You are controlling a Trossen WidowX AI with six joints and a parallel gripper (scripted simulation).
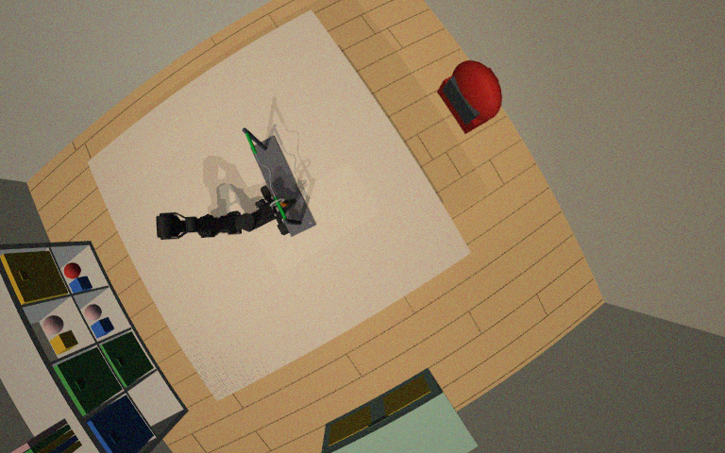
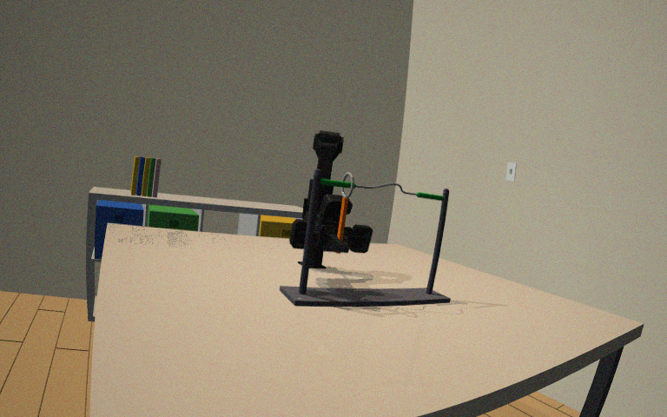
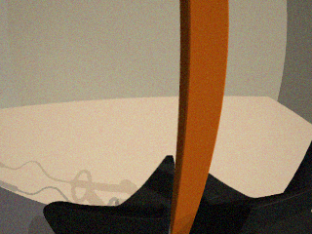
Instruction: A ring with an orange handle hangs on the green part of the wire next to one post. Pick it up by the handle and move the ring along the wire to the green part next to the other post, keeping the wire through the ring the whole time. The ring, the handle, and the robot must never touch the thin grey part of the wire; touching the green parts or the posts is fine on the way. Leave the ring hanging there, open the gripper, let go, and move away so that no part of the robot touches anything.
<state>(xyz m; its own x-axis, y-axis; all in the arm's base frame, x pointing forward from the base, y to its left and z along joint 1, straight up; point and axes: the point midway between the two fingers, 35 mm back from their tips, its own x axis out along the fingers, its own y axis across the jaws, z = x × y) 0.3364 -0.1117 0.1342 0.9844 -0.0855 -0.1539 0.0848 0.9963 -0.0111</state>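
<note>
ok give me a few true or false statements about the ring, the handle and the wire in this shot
1. The gripper is shut on the orange handle. True.
2. The ring sits at the green part beside the right-hand post of the exterior view. False: it is at the end of the green part by the left-hand post.
3. The handle hangs below the ring. True.
4. The ring has come off the wire. False: the wire still looks threaded through it.
5. The grey wire runs perfectly straight. False: it bends before the far green part.
</note>
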